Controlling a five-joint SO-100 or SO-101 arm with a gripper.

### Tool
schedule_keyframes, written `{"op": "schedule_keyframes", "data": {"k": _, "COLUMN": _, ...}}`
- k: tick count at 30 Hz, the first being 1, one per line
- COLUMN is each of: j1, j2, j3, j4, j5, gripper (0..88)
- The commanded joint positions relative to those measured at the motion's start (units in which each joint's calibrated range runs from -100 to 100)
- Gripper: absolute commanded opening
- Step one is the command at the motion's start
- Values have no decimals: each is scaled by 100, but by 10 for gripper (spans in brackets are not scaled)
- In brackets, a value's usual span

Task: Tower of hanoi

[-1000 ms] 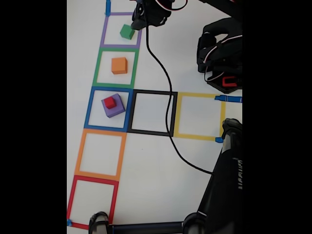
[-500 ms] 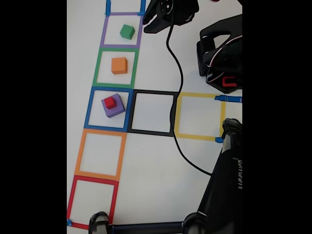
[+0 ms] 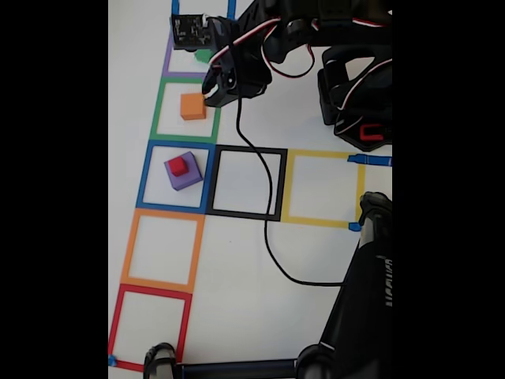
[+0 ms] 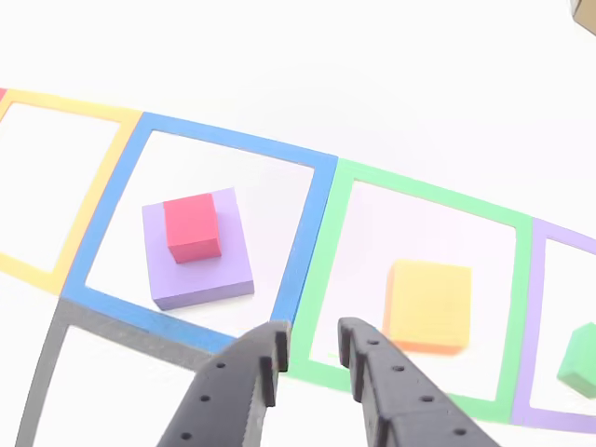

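Note:
The purple cube [image 3: 186, 178] sits in the blue tape square with the small red cube [image 3: 178, 166] on top of it. In the other view, the red cube [image 4: 192, 226] lies toward the far side of the purple cube [image 4: 200, 275]. The orange cube [image 3: 192, 106] stands alone in the green tape square. The green cube [image 3: 203, 56] in the purple tape square is partly covered by the arm. My gripper [image 3: 210, 93] hovers at the orange cube's right edge. In the other view my gripper [image 4: 312, 349] is open by a narrow gap, empty, just short of the orange cube [image 4: 428, 305] and left of the green cube [image 4: 579, 361].
A black cable [image 3: 268, 237] trails from the arm across the black tape square [image 3: 246, 150]. The arm's base [image 3: 359, 103] stands at the upper right beside a yellow tape square [image 3: 323, 155]. A black stand [image 3: 367, 308] fills the lower right. Orange and red tape squares lie below.
The arm has swung down from beside the green cube to the orange cube's right side, now covering part of the green cube. The cable shifted with it. The cubes have not moved.

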Motion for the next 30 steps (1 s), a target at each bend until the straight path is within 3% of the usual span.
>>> {"op": "schedule_keyframes", "data": {"k": 1, "j1": -89, "j2": 362, "j3": 1463, "j4": -2897, "j5": 36, "gripper": 12}}
{"op": "schedule_keyframes", "data": {"k": 3, "j1": -204, "j2": 564, "j3": 1827, "j4": -3593, "j5": 36, "gripper": 24}}
{"op": "schedule_keyframes", "data": {"k": 9, "j1": -444, "j2": 846, "j3": 2836, "j4": -5253, "j5": 36, "gripper": 188}}
{"op": "schedule_keyframes", "data": {"k": 15, "j1": -482, "j2": 1581, "j3": 3527, "j4": -6856, "j5": 36, "gripper": 266}}
{"op": "schedule_keyframes", "data": {"k": 30, "j1": -520, "j2": 4883, "j3": 2945, "j4": -10006, "j5": 36, "gripper": 288}}
